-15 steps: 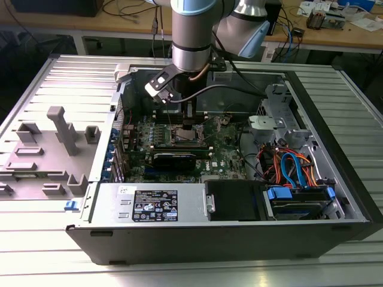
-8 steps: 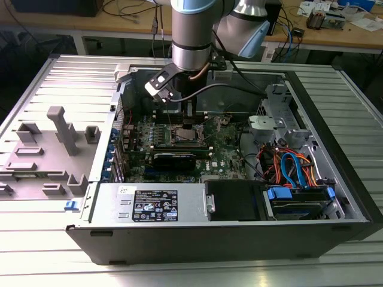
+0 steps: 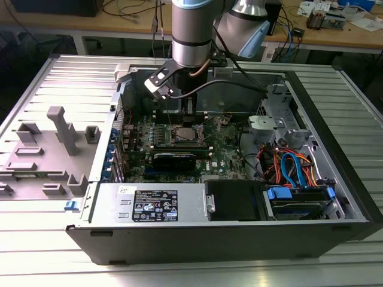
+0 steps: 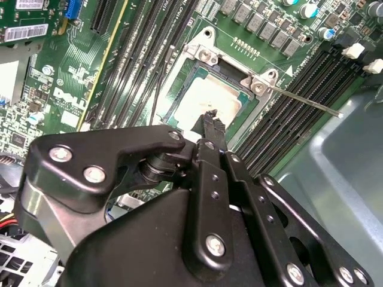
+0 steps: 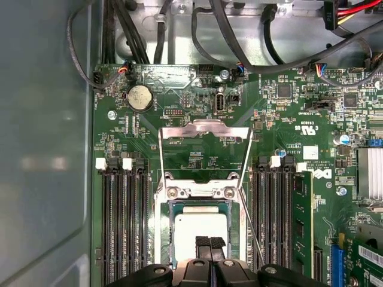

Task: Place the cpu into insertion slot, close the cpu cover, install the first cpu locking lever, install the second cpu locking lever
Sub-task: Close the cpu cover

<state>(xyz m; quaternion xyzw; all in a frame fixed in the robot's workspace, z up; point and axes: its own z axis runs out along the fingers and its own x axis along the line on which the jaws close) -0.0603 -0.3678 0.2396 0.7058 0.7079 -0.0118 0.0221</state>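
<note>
Near the middle of the exterior view, just above centre, the arm hangs over the green motherboard (image 3: 227, 152) inside the open computer case (image 3: 179, 245). In the first wrist view the gripper (image 5: 209, 242) has its fingers pinched together with nothing visible between them. Its tips are over or touching the cpu (image 5: 200, 227), and which of the two cannot be told. The cpu lies flat in the insertion slot (image 5: 198, 206), silver top up, its edges square with the memory slots (image 5: 122, 227) on either side. The cpu cover (image 5: 203, 130) is swung open, hinged at the slot's rim. Its long axis runs away from the slot and its free edge points toward the coin cell (image 5: 139, 95). A thin locking lever (image 4: 305, 100) juts out beside the slot in the second wrist view, apparently unlatched. By my reading the chip is seated and the cover is the work in hand. Doing that well means pressing on the free edge and keeping the frame level, so it settles around the chip without dragging it.
</note>
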